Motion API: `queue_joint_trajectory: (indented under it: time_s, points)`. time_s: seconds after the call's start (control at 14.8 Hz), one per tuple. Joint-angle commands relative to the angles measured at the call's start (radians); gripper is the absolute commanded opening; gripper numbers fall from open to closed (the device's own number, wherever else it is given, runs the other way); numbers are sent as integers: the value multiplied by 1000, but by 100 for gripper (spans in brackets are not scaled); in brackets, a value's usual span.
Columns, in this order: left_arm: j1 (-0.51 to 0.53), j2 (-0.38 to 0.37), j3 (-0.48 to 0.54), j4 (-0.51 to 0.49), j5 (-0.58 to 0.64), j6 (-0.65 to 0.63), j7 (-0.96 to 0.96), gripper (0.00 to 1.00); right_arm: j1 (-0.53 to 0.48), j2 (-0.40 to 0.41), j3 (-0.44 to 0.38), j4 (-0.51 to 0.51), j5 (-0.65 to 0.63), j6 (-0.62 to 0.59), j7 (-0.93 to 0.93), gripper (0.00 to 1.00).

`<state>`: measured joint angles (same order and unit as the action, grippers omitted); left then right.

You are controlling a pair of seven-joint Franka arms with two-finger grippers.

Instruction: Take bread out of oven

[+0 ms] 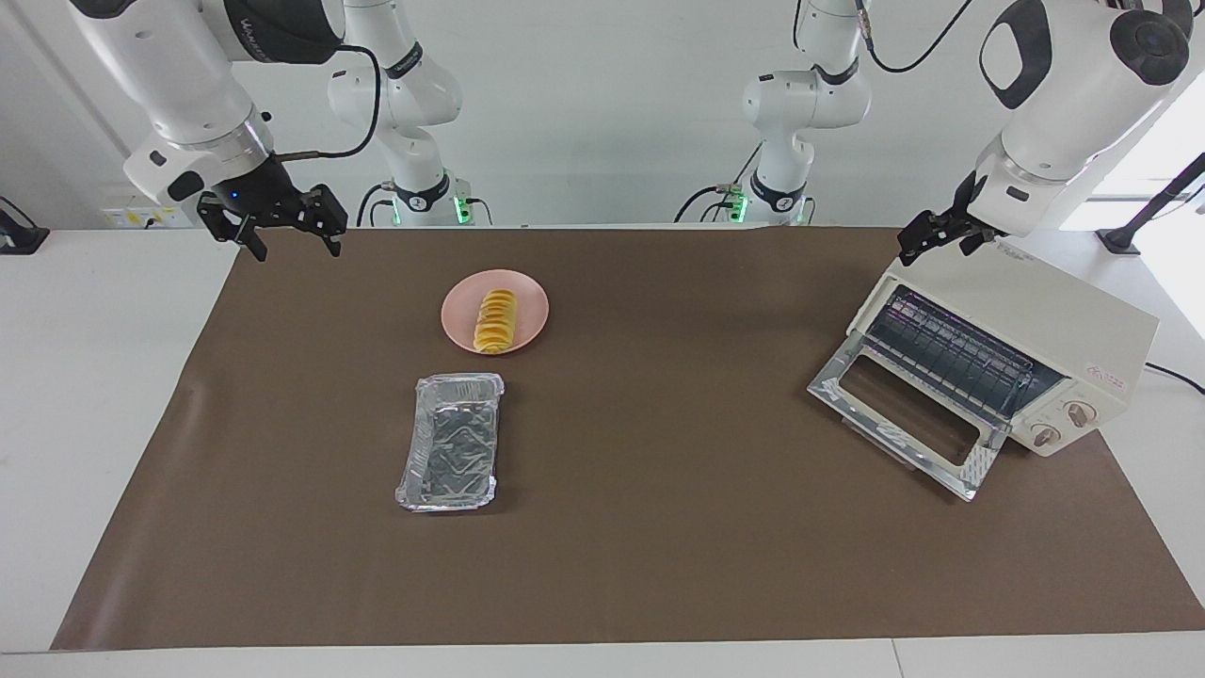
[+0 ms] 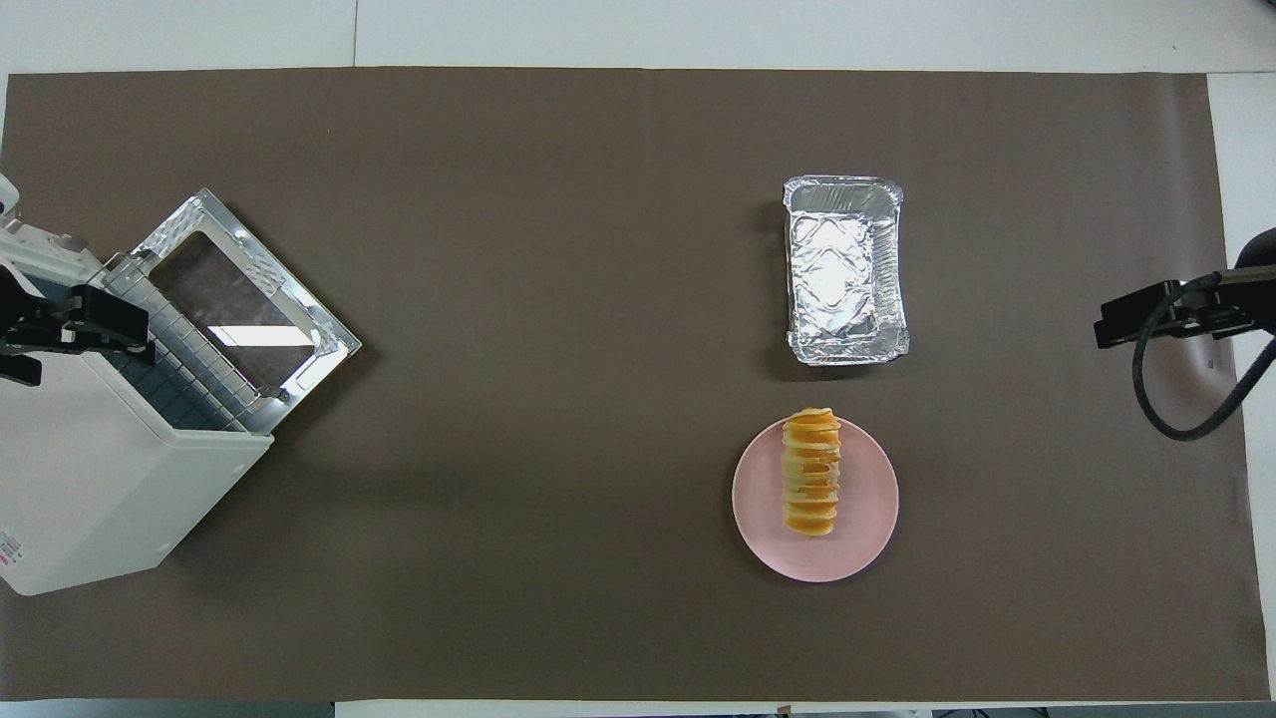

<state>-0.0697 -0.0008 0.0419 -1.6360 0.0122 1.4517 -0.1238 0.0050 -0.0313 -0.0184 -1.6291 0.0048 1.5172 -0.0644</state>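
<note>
We see the bread (image 1: 496, 321) lying on the pink plate (image 1: 532, 299), well apart from the oven (image 1: 1021, 353), whose door hangs open. Our left gripper (image 1: 934, 235) hovers over the oven's top, fingers spread and empty. Our right gripper (image 1: 292, 243) hangs over the mat's edge (image 1: 247, 273) past the plate, also spread wide, holding nothing.

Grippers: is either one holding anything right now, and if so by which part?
Nothing is held. The right gripper hangs open and empty over the mat's edge; the left gripper is open over the oven. The bread lies on the pink plate.
</note>
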Motion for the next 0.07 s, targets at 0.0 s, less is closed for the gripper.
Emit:
queue_joint_trajectory:
  time_s: [0.0]
  points:
    - [13, -8, -5, -1, -12, 6, 4, 100, -17, -15, 12, -23, -12, 14, 18, 100]
